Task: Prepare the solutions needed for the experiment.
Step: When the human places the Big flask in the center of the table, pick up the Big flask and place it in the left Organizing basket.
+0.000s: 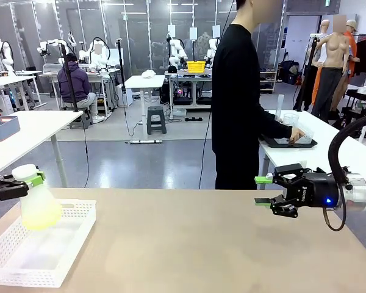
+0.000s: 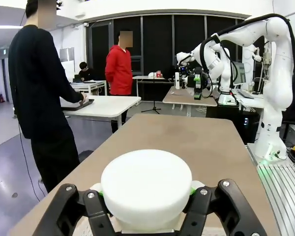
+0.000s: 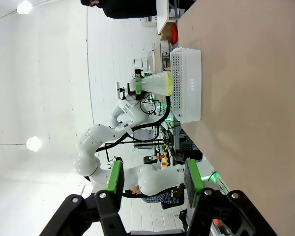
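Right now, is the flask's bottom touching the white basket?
Apart. The front view shows the translucent conical flask, gripped at its neck by the left gripper, hanging above the white plastic basket, with its floor visible beneath.

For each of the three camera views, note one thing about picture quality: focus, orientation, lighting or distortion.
Front view: evenly lit, and the pale yellow-green solution in the flask looks blurred above the white basket. Left wrist view: the flask's white cap, held by the left gripper, looms large and soft, while straight lines bow toward the edges. Right wrist view: rolled sideways, with ceiling lamps blown out behind the right gripper.
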You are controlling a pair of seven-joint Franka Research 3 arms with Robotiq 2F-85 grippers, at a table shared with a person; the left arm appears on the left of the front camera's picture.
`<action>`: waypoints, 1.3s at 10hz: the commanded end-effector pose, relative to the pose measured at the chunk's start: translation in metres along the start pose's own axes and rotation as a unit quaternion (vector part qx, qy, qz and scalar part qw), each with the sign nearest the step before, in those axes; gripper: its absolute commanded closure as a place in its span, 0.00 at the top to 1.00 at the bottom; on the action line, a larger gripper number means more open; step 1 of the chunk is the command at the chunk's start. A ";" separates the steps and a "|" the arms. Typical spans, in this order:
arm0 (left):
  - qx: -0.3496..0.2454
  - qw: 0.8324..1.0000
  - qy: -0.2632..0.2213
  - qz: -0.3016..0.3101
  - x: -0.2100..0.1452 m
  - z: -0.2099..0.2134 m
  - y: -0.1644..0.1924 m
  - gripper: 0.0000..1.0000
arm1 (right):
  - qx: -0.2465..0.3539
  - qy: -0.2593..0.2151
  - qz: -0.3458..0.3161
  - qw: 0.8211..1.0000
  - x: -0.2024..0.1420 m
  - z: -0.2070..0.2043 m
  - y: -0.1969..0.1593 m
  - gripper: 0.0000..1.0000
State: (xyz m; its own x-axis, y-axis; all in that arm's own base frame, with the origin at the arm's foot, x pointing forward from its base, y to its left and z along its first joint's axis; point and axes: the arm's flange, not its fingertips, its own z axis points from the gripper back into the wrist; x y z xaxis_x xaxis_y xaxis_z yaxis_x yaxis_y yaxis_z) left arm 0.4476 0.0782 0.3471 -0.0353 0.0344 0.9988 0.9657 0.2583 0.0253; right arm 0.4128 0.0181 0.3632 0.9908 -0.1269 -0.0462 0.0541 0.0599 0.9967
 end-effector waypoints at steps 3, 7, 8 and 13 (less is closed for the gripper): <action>0.005 0.999 0.031 0.004 -0.041 -0.001 0.021 0.00 | 0.001 0.002 0.002 1.000 -0.001 -0.001 0.001 0.63; 0.004 1.000 0.030 0.007 -0.076 -0.003 0.033 0.00 | 0.001 0.002 0.002 1.000 -0.001 -0.001 0.001 0.63; 0.007 1.000 0.030 0.008 -0.083 -0.002 0.035 0.00 | 0.001 0.002 0.002 1.000 -0.001 -0.001 0.001 0.63; 0.001 0.999 0.031 0.011 -0.097 0.001 0.033 0.00 | 0.001 0.002 0.002 1.000 -0.001 -0.001 0.001 0.63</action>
State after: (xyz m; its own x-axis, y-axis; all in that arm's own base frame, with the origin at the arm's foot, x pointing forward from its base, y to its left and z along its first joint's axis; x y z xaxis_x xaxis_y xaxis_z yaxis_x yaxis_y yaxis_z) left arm 0.4827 0.0838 0.2669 0.0120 -0.0060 0.9999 0.9675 0.2526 -0.0101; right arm 0.4128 0.0181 0.3632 0.9908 -0.1269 -0.0462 0.0541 0.0600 0.9967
